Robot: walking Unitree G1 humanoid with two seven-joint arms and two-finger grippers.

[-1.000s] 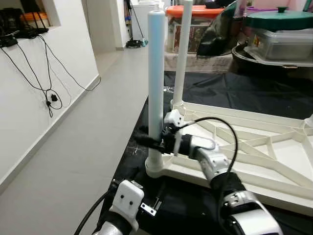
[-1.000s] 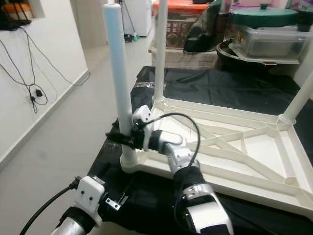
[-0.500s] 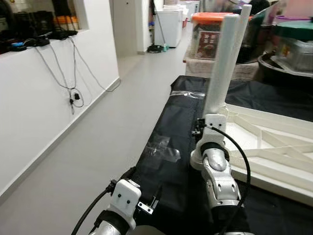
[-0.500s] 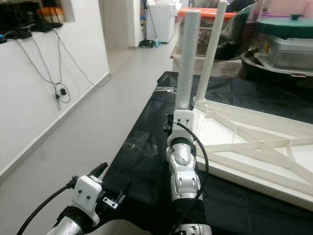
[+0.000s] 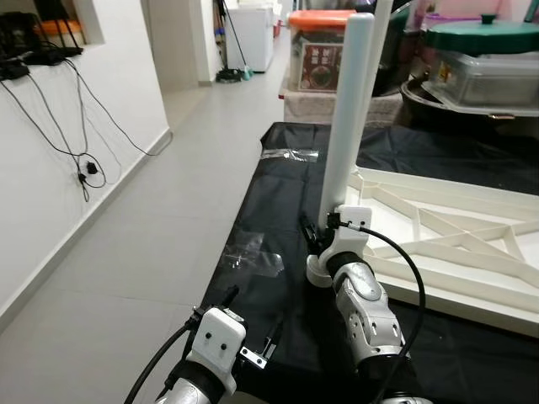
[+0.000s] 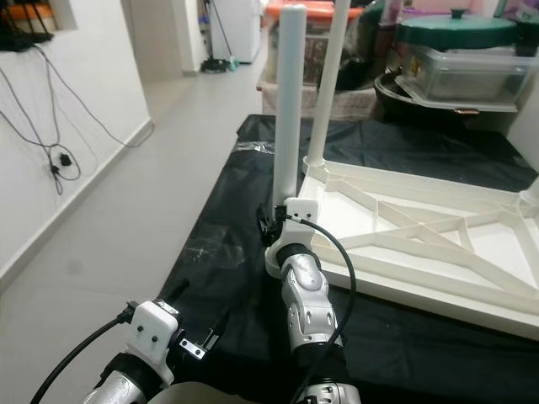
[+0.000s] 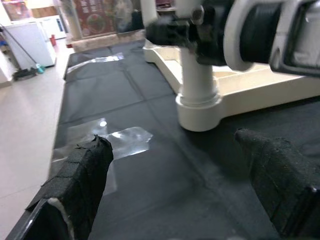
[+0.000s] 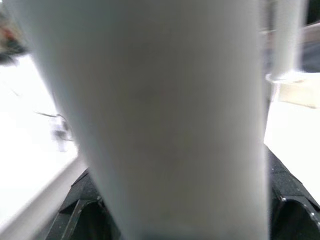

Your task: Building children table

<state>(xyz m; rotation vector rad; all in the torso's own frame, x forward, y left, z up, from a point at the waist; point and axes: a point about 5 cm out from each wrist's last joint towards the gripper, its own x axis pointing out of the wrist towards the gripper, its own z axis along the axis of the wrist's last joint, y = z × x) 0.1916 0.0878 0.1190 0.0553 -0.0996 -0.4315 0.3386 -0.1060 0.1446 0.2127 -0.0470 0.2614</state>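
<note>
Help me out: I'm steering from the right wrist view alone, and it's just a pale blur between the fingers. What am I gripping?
Observer: The right gripper is clamped on a white table leg, low down near its base.
Operator: Is the leg in place?
Observer: It stands upright in the corner socket of the upturned table frame.
Operator: And the left gripper?
Observer: The left gripper is open and holds nothing, low over the black sheet, just short of that socket.

table leg [image 5: 347, 109] pale blue-white | table frame [image 5: 438, 252] cream | cloth [image 5: 278, 202] black
</note>
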